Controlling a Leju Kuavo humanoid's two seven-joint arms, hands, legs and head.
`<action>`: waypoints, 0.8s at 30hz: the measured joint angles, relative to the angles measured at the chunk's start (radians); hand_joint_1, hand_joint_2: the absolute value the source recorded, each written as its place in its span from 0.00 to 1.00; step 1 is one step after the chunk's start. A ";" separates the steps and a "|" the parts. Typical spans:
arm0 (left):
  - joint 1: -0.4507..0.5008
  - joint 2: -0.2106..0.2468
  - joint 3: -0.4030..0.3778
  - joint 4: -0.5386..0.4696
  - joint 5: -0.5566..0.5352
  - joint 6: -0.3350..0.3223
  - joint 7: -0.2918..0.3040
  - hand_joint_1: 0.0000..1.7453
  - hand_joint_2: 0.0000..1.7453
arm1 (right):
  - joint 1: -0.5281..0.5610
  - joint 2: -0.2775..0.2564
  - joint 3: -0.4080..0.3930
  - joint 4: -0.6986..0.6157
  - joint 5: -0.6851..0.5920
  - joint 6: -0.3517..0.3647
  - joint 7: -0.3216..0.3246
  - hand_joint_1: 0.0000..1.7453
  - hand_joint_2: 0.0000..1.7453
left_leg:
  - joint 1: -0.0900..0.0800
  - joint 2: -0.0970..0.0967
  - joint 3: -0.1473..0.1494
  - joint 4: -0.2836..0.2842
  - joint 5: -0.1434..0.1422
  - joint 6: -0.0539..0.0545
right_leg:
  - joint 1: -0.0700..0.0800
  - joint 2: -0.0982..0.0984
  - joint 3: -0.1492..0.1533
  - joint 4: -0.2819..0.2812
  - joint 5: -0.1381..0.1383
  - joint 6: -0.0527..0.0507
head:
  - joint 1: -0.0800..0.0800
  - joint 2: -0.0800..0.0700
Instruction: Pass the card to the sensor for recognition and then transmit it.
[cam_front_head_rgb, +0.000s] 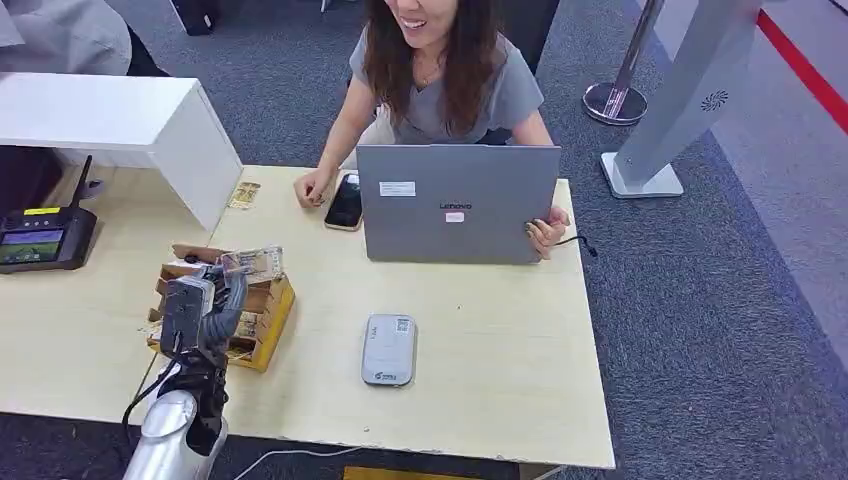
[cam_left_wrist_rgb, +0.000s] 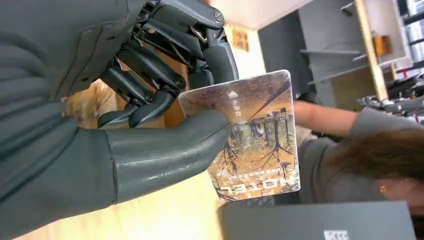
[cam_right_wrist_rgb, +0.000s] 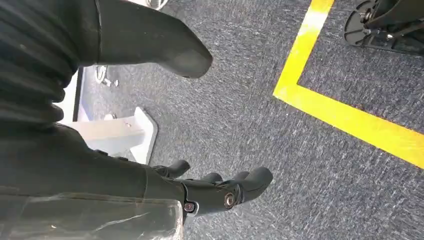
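Note:
My left hand (cam_front_head_rgb: 205, 305) is raised over the yellow card box (cam_front_head_rgb: 262, 320) at the table's left side and pinches a card (cam_front_head_rgb: 253, 263) printed with an autumn tree scene. In the left wrist view the thumb (cam_left_wrist_rgb: 170, 145) presses the card (cam_left_wrist_rgb: 260, 145) against the dark fingers (cam_left_wrist_rgb: 150, 80). The grey sensor pad (cam_front_head_rgb: 388, 349) lies flat on the table to the right of the box, apart from the hand. My right hand (cam_right_wrist_rgb: 220, 192) hangs over grey carpet, fingers apart and holding nothing.
A person sits behind an open grey laptop (cam_front_head_rgb: 457, 203), one hand beside a phone (cam_front_head_rgb: 345, 201). A black terminal (cam_front_head_rgb: 45, 237) stands at the far left below a white shelf (cam_front_head_rgb: 120, 125). A loose card (cam_front_head_rgb: 243, 194) lies near the shelf. A yellow floor line (cam_right_wrist_rgb: 350, 120) crosses the carpet.

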 joint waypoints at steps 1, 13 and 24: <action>0.006 -0.004 -0.002 0.005 0.006 -0.003 0.000 1.00 1.00 | 0.000 0.000 0.000 0.000 0.000 -0.001 0.000 0.00 1.00 | 0.000 0.000 0.000 0.000 0.000 0.000 | 0.000 0.000 0.000 0.000 0.000 0.000 | 0.000 0.000; 0.018 -0.014 -0.054 0.037 -0.031 -0.040 -0.005 1.00 1.00 | 0.000 0.000 0.007 0.003 0.005 0.007 0.000 0.00 1.00 | 0.000 0.000 0.000 0.000 0.000 0.000 | 0.000 0.000 0.000 0.000 0.000 0.000 | 0.000 0.000; 0.006 -0.014 -0.101 0.037 -0.044 -0.057 -0.005 1.00 1.00 | -0.001 0.004 0.023 0.003 0.016 0.011 0.000 0.00 1.00 | 0.000 0.000 0.000 0.000 0.000 0.000 | 0.000 0.000 0.000 0.000 0.000 0.000 | 0.000 0.000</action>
